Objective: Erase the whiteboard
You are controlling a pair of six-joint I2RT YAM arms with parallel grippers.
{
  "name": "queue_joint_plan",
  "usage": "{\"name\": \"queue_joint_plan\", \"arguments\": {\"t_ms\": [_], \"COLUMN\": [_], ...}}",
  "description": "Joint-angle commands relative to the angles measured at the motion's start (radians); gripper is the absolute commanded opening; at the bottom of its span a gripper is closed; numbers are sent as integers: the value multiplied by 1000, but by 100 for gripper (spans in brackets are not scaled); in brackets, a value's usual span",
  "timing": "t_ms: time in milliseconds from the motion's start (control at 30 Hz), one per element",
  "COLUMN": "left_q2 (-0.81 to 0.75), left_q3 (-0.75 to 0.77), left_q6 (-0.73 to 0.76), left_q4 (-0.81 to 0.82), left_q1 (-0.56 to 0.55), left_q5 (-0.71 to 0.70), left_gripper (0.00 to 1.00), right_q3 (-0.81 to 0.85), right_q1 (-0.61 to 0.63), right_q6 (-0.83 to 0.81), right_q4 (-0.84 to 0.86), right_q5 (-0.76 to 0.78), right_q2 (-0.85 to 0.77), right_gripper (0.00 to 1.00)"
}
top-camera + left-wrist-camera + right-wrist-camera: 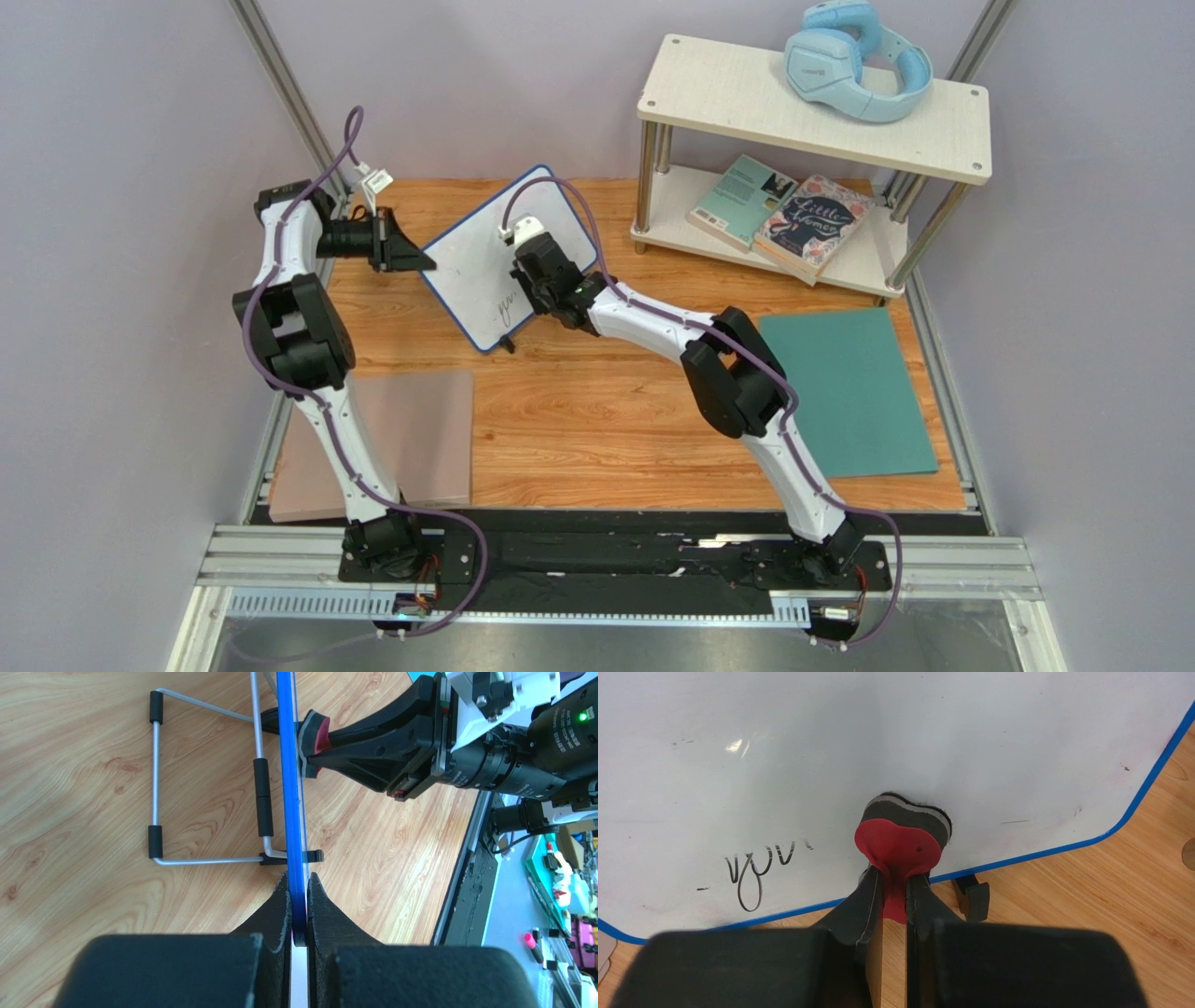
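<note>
At one whiteboard (484,266), two pincers (300,906) (894,899), one eraser (901,834)

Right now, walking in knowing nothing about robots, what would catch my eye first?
The whiteboard standing at the table's far side: the left gripper pinches its blue edge while the right gripper presses a red eraser against its face. A black scribble sits low on the board, beside the eraser; blue headphones top the shelf behind.

Overhead; two wrist close-ups of whiteboard (477,273)
</note>
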Motion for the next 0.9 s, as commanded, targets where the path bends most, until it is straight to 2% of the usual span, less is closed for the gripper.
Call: {"name": "queue_joint_plan", "arguments": {"t_ms": [0,233,633,767,867], "left_q2": [45,82,74,73,68], "left_q3": [8,58,58,57,57], "left_q6": [85,42,28,27,30], "left_q4": [-322,-337,-337,-337,-337], "left_q1": [-41,-38,-40,-40,-40], "left_q5": [-57,-17,-9,-14,-21], "left_gripper": [0,0,0,0,0], "right_q3": [30,2,21,82,111], "right_q1": [46,78,124,127,118], "right_q6": [-34,-105,-122,-126,-126], "right_q4": [-1,45,134,122,116], "right_q5": [-126,-188,-286,-265,-173], "right_q2": [32,29,49,86,103], "right_gripper": [0,0,0,0,0]}}
